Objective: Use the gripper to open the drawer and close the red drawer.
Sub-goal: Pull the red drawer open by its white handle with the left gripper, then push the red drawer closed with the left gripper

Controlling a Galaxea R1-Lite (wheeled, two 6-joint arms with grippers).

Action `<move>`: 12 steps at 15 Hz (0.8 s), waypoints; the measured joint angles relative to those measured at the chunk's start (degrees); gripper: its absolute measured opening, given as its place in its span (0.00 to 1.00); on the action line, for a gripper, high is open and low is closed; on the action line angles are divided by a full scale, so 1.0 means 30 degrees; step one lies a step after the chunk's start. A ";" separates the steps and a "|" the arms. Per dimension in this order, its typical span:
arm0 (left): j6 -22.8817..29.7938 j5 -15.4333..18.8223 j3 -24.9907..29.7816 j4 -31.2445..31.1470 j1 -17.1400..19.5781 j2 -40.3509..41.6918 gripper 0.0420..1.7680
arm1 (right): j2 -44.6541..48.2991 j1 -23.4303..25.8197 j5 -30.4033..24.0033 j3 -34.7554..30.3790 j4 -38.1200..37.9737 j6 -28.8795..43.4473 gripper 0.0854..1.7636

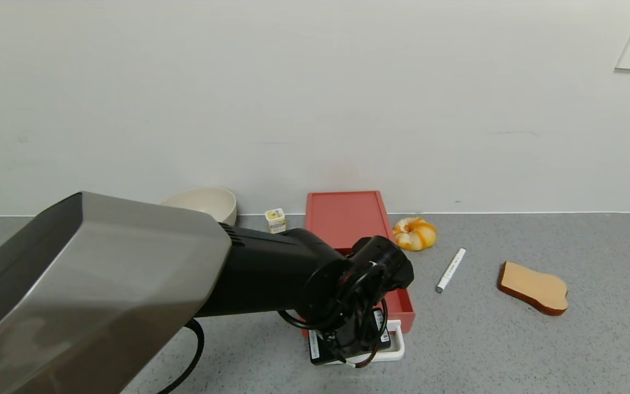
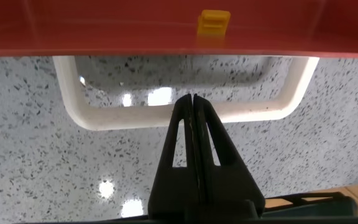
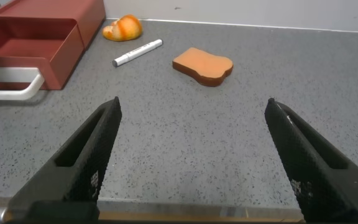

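Left pincer [image 2: 193, 102] fingers pressed flat together, nothing between them, tips lying over the near bar of the white handle [image 2: 104, 117]; whether they touch it or sit above it, can't tell. Red drawer [image 1: 400, 306] is directly beyond the tips, tray pulled partway out of its shell, handle facing the pincer. My read: light, stiff plastic with a slick finish, so the whole box could skate on the grey surface [image 1: 512, 350] if shoved off-axis. Best contact is the handle's mid-bar, pushing straight in, or hooking inside the loop to pull. Right pincer [image 3: 191, 155] spread wide, parked well off to the side, the marker [image 3: 138, 52] and bread slice [image 3: 202, 66] some way ahead of it.
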State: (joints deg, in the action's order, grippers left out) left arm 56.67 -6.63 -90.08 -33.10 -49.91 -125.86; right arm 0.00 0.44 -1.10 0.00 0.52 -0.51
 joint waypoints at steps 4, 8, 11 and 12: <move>0.0211 0.0081 0.0553 -0.0028 -0.0423 0.0386 0.04 | 0.0000 0.0000 0.0000 0.0000 -0.0004 0.0000 0.96; 0.0106 0.0008 0.0532 -0.0057 -0.0561 0.1361 0.04 | 0.0000 0.0000 -0.0008 0.0000 -0.0004 0.0000 0.96; -0.0894 0.0053 0.0313 -0.0146 -0.0370 0.2905 0.04 | 0.0000 0.0000 -0.0008 0.0000 -0.0004 0.0000 0.96; -0.1447 0.0061 0.0276 -0.0167 -0.0284 0.3612 0.04 | 0.0000 0.0000 -0.0008 0.0000 0.0000 0.0000 0.96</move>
State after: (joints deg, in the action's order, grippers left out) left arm 52.33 -6.45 -89.25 -33.60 -50.76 -115.02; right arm 0.00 0.44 -1.12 0.00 0.52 -0.51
